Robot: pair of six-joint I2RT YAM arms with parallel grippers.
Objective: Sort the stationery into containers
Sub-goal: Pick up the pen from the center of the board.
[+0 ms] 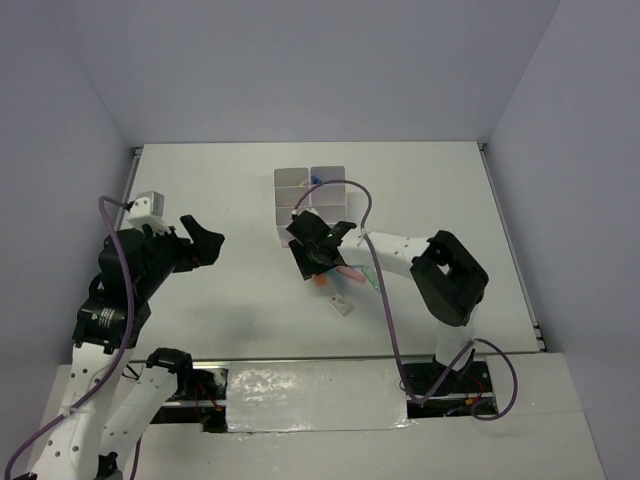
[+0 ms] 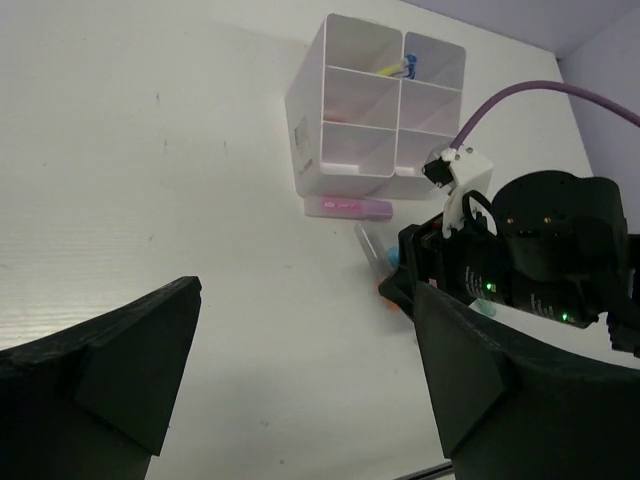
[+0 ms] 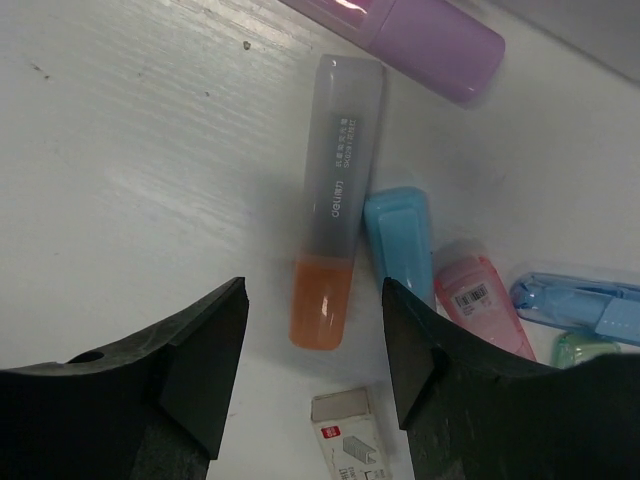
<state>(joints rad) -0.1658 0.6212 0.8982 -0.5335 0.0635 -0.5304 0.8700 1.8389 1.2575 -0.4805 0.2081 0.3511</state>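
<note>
In the right wrist view an orange marker (image 3: 330,250) with a frosted cap lies flat on the table. Its orange end sits between the fingers of my right gripper (image 3: 313,300), which stand open on either side without touching it. Beside it lie a blue piece (image 3: 398,245), a pink piece (image 3: 480,305), a pink-purple marker (image 3: 420,30) and a clear blue item (image 3: 580,300). The white containers (image 1: 280,200) stand just behind my right gripper (image 1: 322,255); one compartment holds a yellow pen (image 2: 395,70). My left gripper (image 1: 205,245) hovers open and empty at the left.
A small white staples box (image 3: 350,435) lies on the table just below the orange marker, near my right fingers. A green piece (image 3: 580,350) peeks out at the right edge. The pink-purple marker (image 2: 350,207) rests against the containers' front wall (image 2: 310,150).
</note>
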